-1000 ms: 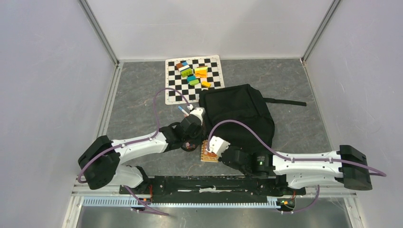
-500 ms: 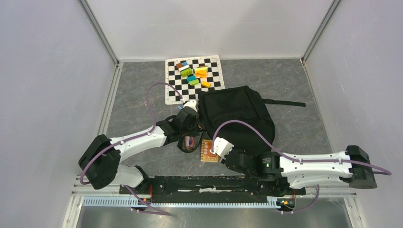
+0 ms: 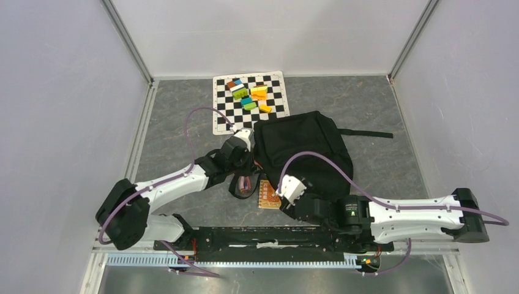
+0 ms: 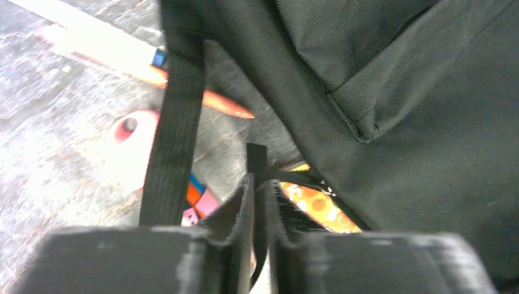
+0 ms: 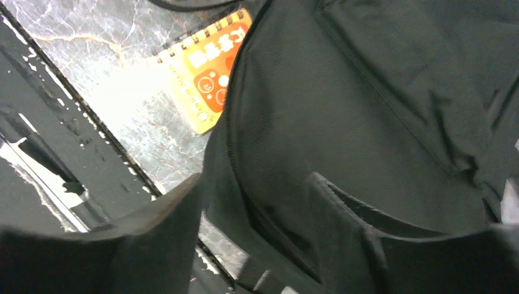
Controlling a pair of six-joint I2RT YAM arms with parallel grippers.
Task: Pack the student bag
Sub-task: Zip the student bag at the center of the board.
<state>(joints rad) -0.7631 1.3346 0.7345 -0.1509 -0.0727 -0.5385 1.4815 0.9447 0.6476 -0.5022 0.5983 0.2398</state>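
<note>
The student bag (image 3: 303,150) lies flat mid-table, black, with one strap (image 3: 367,131) trailing right. My left gripper (image 3: 240,151) is at its left edge. In the left wrist view that gripper (image 4: 258,202) is shut on a thin black loop of the bag (image 4: 257,160), and a wide strap (image 4: 174,122) hangs beside it. An orange spiral notebook (image 3: 267,195) pokes out from under the bag's near edge (image 5: 205,70). My right gripper (image 3: 287,190) hovers over that edge. Its fingers (image 5: 165,214) stand apart with bag fabric (image 5: 367,92) lying slack between them.
A checkered mat (image 3: 223,119) with several coloured blocks (image 3: 251,95) lies at the back. An orange pen (image 4: 214,101) and other small stationery (image 3: 245,184) lie on the table left of the notebook. A black rail (image 3: 263,236) runs along the near edge. Walls close both sides.
My right gripper has opened and let go of the bag fabric, its arm shifting slightly right. My left gripper has moved back and left, still shut on the loop.
</note>
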